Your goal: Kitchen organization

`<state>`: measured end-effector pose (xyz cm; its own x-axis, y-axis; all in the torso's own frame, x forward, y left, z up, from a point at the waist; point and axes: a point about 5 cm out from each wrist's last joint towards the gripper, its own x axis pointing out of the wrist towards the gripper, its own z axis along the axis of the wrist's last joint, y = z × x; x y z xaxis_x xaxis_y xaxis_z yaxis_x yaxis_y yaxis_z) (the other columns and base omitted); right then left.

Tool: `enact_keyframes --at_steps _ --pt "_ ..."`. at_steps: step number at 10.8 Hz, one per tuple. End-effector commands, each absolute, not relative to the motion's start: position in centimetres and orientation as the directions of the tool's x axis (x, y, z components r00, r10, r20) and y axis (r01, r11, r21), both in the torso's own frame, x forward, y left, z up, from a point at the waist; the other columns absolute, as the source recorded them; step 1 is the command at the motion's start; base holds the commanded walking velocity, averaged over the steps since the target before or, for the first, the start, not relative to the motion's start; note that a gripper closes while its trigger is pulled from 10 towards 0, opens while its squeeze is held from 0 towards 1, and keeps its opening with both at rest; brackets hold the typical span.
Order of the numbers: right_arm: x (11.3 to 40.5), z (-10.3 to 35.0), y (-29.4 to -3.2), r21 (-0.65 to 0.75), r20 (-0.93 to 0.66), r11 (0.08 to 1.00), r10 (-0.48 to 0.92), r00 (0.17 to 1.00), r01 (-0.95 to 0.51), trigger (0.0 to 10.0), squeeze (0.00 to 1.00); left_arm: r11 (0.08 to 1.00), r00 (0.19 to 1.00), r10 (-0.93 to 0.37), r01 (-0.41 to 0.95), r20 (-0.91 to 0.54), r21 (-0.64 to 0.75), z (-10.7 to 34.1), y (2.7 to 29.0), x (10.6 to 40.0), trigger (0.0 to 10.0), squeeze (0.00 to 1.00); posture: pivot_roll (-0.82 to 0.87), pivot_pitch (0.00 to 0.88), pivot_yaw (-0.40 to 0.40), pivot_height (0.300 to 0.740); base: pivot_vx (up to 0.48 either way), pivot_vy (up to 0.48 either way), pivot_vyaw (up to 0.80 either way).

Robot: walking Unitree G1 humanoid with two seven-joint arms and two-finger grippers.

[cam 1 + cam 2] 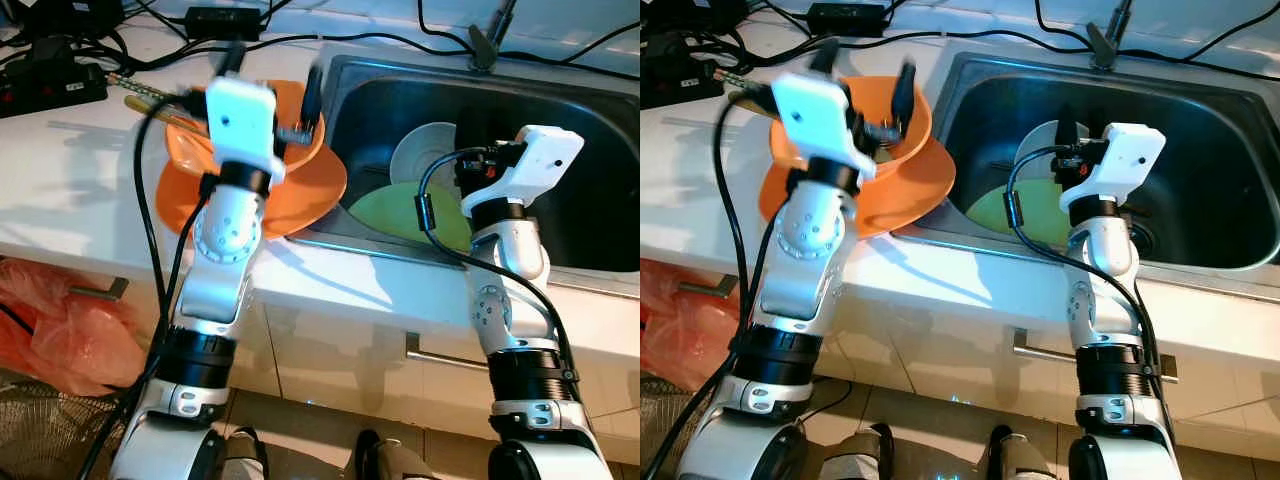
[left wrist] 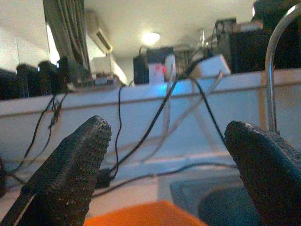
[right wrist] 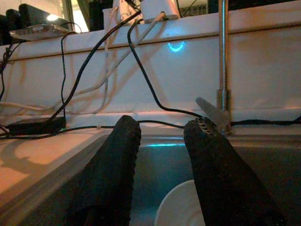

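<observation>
Progress looked partial when I checked. Far left at 9 o'clock, a black power strip and cables lay on the white counter. Next along, my left gripper hung over the orange bowl, fingers spread wide, nothing between them; the left wrist view showed open air between the two pads, with the bowl's rim just beneath. The bowl sat on an orange plate, both on the counter with the plate's edge overhanging the sink lip. A gold-handled utensil stuck out at the bowl's 10 o'clock. My guess was that the orange stack still needed moving.

Right of that, inside the steel sink, a green plate lay flat with a white plate at its 12 o'clock, so those two were not yet sorted. My right gripper hovered above them, fingers parted a little, holding nothing. The faucet stood at the sink's 12 o'clock.

Below the counter: white cabinet fronts, metal handles, orange plastic bag at 8 o'clock, tiled floor.
</observation>
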<state>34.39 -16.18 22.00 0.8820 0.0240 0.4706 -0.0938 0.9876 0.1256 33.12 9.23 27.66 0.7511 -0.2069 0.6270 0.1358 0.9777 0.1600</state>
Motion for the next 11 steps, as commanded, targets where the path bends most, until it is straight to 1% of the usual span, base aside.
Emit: enact_keyframes --at_steps 1,2,4,5,11 --pt "34.1 22.6 -16.5 0.130 0.497 0.988 0.009 0.867 -0.084 10.0 0.00 0.978 0.720 -0.206 0.130 0.663 0.162 28.5 9.0 32.8 10.0 0.00 0.08 0.131 -0.018 0.740 0.000 0.000 0.00" --pt "34.1 22.7 -16.5 0.132 0.500 0.988 0.007 0.866 -0.085 10.0 0.00 0.978 0.729 -0.206 0.128 0.653 0.166 28.0 8.9 33.0 10.0 0.00 0.08 0.128 -0.020 0.740 0.000 0.000 0.00" --pt "34.3 22.9 -15.8 0.142 0.503 0.985 0.014 0.864 -0.098 10.0 0.00 0.983 0.778 -0.175 0.103 0.604 0.152 26.0 9.6 33.4 10.0 0.00 0.09 0.136 -0.018 0.740 0.000 0.000 0.00" --pt "34.3 22.9 -15.8 0.145 0.502 0.984 0.013 0.865 -0.099 10.0 0.00 0.983 0.784 -0.175 0.104 0.595 0.152 25.7 9.6 33.2 10.0 0.00 0.09 0.142 -0.019 0.740 0.000 0.000 0.00" --pt "34.3 22.3 -15.6 0.161 0.485 0.982 0.004 0.875 -0.094 10.0 0.00 0.984 0.779 -0.166 0.094 0.604 0.149 26.1 10.0 33.2 10.0 0.00 0.11 0.161 -0.011 0.740 0.000 0.000 0.00"
